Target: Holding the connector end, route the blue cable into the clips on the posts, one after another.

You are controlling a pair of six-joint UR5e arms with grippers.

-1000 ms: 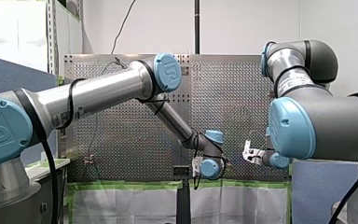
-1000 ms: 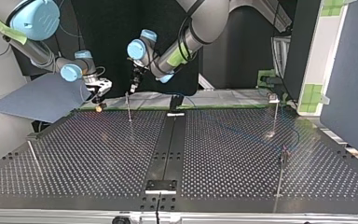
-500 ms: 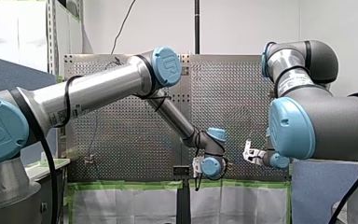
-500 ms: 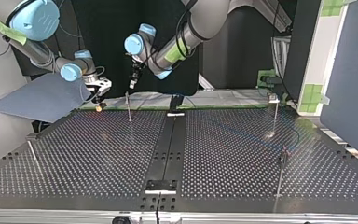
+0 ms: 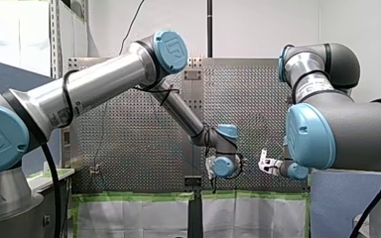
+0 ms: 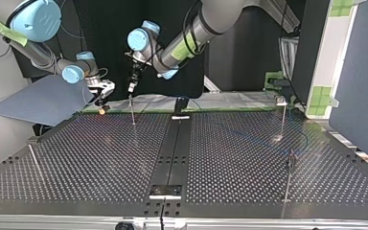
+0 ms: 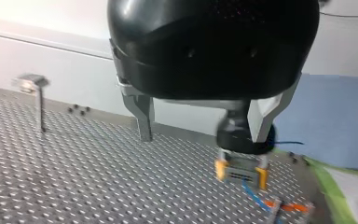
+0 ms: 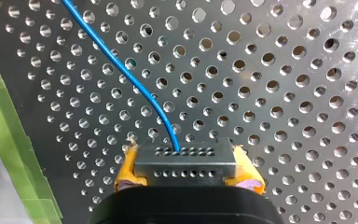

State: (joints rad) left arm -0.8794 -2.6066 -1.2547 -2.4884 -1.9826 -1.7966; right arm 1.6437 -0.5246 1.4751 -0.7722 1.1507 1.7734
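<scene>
Connector point(image 8: 185, 163) — held by right gripper point(image 8: 185, 171); left gripper point(image 7: 200, 126) wide, empty. Cable point(image 8: 135, 86) probably bound for post point(image 6: 132, 110) — careful alignment is required next.

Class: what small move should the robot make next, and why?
Probably swing my right end effector, shut on the connector, toward the post at the top view's left: the blue cable seems already caught at the nearest clip.

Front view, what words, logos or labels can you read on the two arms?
"UR": tilted logo on the blue elbow cap of my left arm.
Sticker on my left arm's silver tube: print too small to read.
Label on my right arm's silver tube: too small to read.
</scene>
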